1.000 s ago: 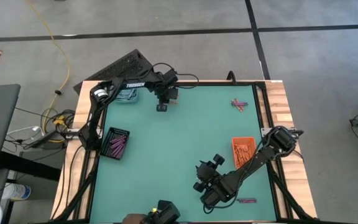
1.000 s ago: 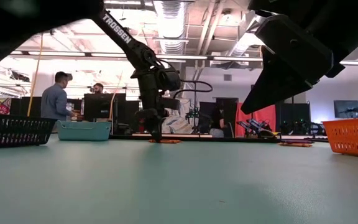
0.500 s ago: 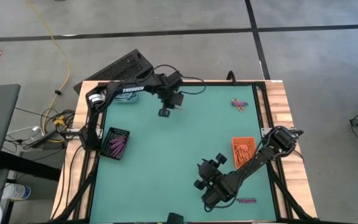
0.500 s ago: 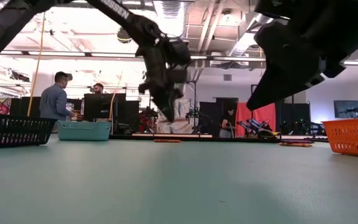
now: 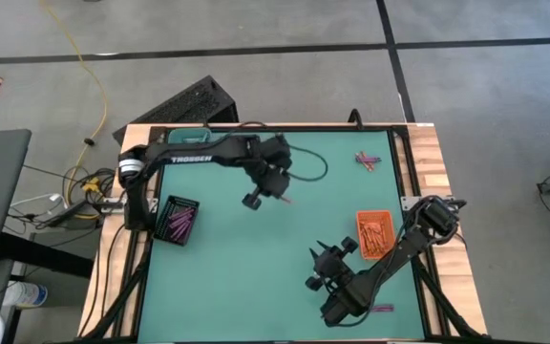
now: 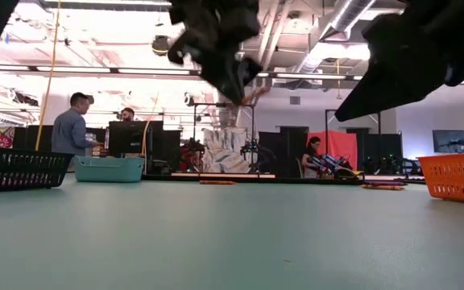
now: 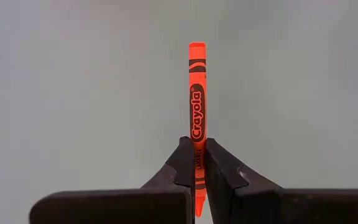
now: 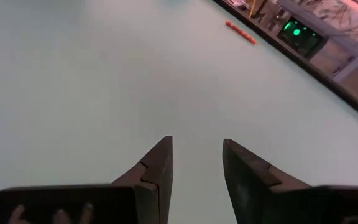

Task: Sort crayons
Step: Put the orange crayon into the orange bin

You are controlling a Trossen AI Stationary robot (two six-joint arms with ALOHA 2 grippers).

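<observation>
Crayon in orange-red is being pinched upright by the left claw, whose arm is reaching out over mid-table. The right claw is hovering well above the table, fingers spread (nothing between them), beside the orange tray.
</observation>
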